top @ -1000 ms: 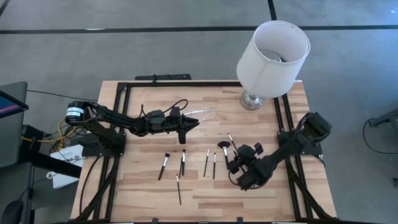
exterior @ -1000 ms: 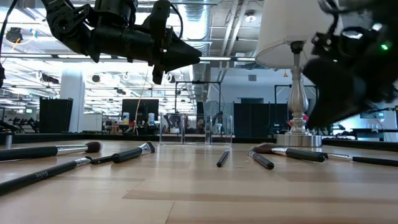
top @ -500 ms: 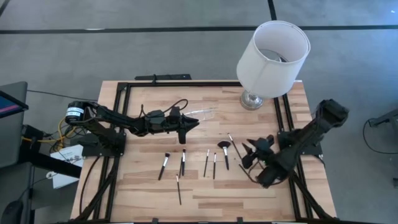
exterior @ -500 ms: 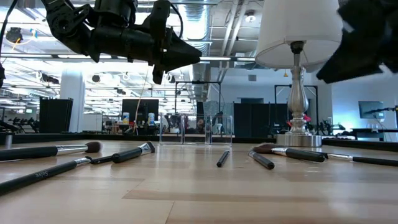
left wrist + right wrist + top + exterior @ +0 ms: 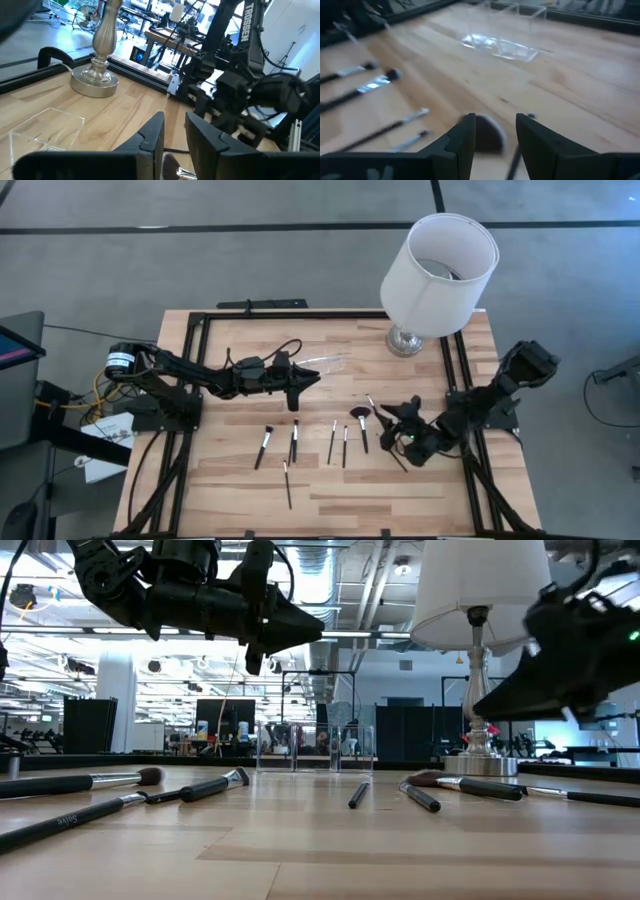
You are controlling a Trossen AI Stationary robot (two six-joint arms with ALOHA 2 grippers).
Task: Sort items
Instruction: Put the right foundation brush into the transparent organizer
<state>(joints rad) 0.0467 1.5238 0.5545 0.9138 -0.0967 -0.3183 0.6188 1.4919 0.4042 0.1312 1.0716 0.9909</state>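
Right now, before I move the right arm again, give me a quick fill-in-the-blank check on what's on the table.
The lamp has a ____ shade.
The clear container lies nearest the ____ tool.
The right tool, fingers apart, is over the brush with the ____ head.
The makeup brushes lie ____ the container.

Missing words: white; left; narrow; outside

Wooden table (image 5: 420, 500) carries scattered makeup brushes (image 5: 334, 441), lamp (image 5: 405, 340), clear container (image 5: 325, 363).
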